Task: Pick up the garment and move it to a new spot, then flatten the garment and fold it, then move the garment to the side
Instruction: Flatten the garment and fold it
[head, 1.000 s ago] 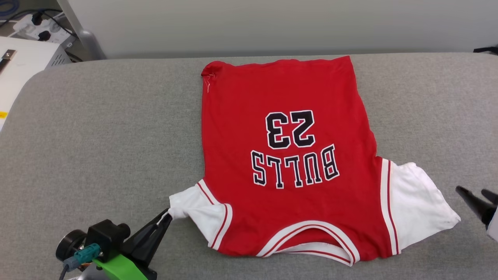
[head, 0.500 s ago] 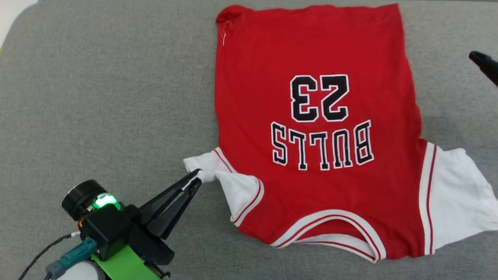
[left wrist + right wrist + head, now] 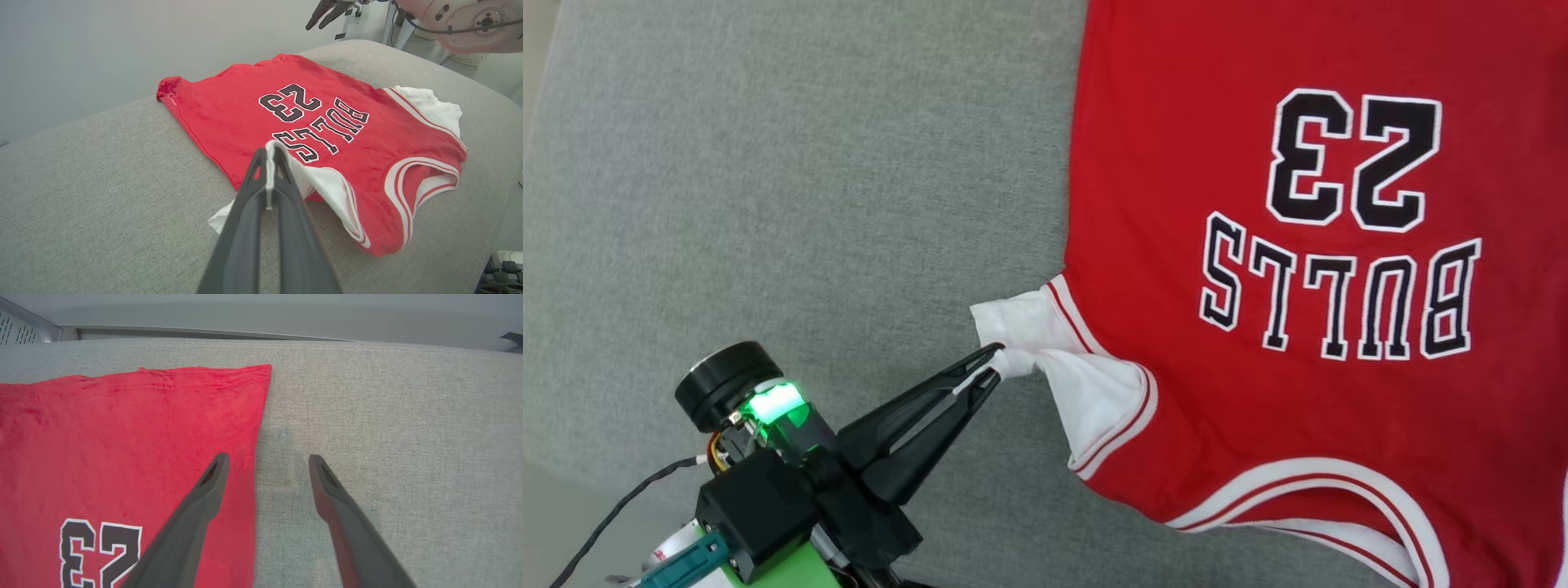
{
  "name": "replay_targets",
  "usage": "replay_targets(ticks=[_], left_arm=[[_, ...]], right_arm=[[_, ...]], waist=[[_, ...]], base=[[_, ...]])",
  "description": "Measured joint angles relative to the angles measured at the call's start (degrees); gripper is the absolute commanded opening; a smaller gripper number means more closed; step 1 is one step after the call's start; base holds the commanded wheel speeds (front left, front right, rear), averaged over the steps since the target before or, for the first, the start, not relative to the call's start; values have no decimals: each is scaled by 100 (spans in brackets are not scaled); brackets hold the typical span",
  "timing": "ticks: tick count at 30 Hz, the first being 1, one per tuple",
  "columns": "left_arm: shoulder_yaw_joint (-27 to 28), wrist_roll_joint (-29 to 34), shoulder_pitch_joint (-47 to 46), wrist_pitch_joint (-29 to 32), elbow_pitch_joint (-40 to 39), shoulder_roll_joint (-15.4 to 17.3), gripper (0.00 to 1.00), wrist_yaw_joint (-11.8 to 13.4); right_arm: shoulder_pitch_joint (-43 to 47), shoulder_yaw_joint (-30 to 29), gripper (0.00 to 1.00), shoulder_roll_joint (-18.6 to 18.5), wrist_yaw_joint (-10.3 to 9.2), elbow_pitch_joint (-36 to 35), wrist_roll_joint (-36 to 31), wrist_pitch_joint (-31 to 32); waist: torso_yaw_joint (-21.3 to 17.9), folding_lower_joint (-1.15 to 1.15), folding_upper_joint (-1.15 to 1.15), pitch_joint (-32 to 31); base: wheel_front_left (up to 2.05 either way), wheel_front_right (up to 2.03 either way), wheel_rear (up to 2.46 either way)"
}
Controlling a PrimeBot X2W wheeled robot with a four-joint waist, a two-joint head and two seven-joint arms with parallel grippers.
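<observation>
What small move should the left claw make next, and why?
Probably pull the white sleeve outward, away from the rest of the garment. The left claw is shut on the sleeve's edge, and the sleeve lies bunched and folded over, while the red part is mostly flat.

The garment (image 3: 1258,408) is a red jersey-style T-shirt lying spread on the grey worktop (image 3: 768,204), print side up, with its collar (image 3: 1323,490) nearest the robot and its hem at the far side. The black, white-outlined "BULLS 23" print (image 3: 1347,229) reads upside down in the head view. Red-and-white striped trim edges the collar and armholes. One white sleeve (image 3: 1045,343) is bunched and raised, pinched at its edge by the left gripper (image 3: 995,363); the other sleeve (image 3: 433,108) lies loosely crumpled. The far hem corner (image 3: 169,83) is slightly rumpled.
</observation>
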Motion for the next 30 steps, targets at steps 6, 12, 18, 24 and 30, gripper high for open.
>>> replay_targets(ticks=[6, 12, 18, 24, 30], left_arm=[[-82, 77, -157, -2, -12, -141, 0, -142], [-108, 166, -211, -13, 98, -277, 0, -237], [-73, 166, -212, -20, 224, -387, 0, -288], [45, 165, -211, -59, 265, -437, 0, -334], [104, 166, -208, -65, 371, -465, 0, -341]], right_arm=[[-615, -408, 100, 121, 0, 476, -822, 495], [-895, -587, 100, 314, 0, 611, -1486, 833], [-881, -630, 100, 263, 0, 561, -1645, 891], [-747, -660, 0, 207, 0, 360, -1618, 966], [-514, -659, 0, 208, 0, 341, -1497, 866]], waist=[[402, 0, 0, 392], [766, 0, 0, 685], [1015, 0, 0, 866], [1090, -1, 0, 917], [1024, -1, 0, 788]], base=[[0, 0, 0], [0, 0, 0], [0, 0, 0], [0, 0, 0], [0, 0, 0]])
